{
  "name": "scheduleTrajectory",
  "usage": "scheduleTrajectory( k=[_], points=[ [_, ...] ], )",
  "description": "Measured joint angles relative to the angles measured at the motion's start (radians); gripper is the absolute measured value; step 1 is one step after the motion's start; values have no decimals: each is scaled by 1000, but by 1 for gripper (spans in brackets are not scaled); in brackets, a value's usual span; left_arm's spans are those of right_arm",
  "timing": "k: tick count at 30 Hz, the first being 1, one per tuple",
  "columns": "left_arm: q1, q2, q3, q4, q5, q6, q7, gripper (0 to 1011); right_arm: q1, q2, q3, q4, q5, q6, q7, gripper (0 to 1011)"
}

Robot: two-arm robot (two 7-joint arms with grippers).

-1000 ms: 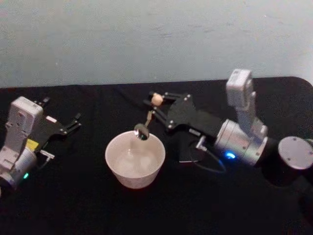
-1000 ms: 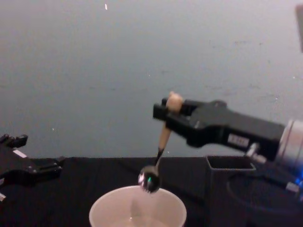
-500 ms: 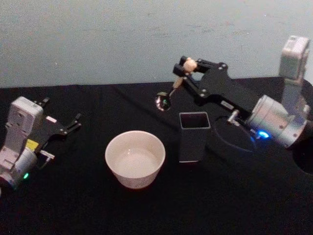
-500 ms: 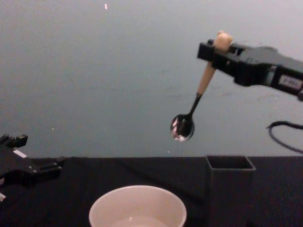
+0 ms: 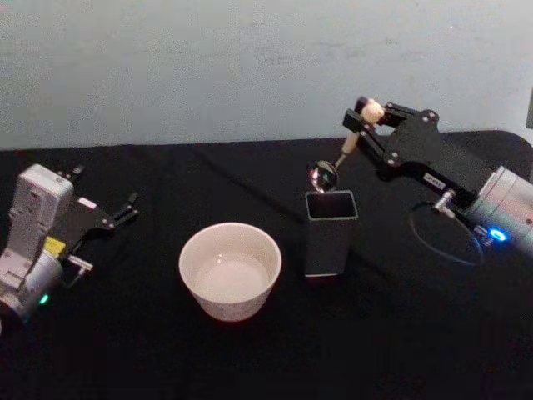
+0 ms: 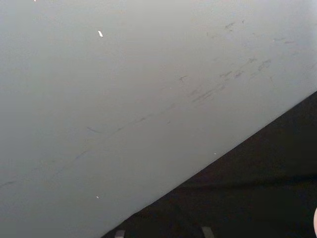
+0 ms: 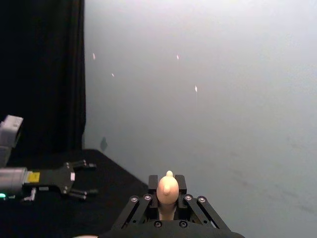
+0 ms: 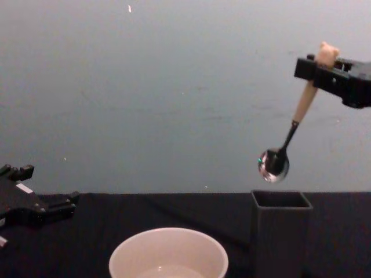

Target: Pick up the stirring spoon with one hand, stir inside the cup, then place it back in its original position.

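Right gripper (image 5: 362,119) is clamped under the animal-head knob of the slim cream-handled, metal-bowled stirring spoon (image 8: 305,102), whose bowl hangs above the dark grey square holder (image 5: 331,237); the return step looks in hand, calling next for a straight drop into the holder. Chest view shows a gap between bowl and holder rim that the head view leaves unclear. Beside the holder stands the wide cream-white cup (image 5: 229,300); beyond it lies the left gripper (image 5: 129,208), parked and spread.

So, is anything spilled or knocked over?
Nothing stands out. The wide cream-white cup and the dark grey square holder stand upright, no spill visible. The right gripper holds the slim beige-handled stirring spoon tilted above the holder. The left gripper rests open at the left.
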Motion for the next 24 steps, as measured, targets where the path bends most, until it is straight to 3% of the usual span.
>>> scheduleTrajectory(
  k=[7, 24],
  points=[
    [0, 0, 0, 0, 0, 0, 0, 1001, -4, 9, 2, 6, 15, 65, -25, 202],
    [0, 0, 0, 0, 0, 0, 0, 1001, 32, 9, -30, 40, 59, 140, -20, 202]
  ],
)
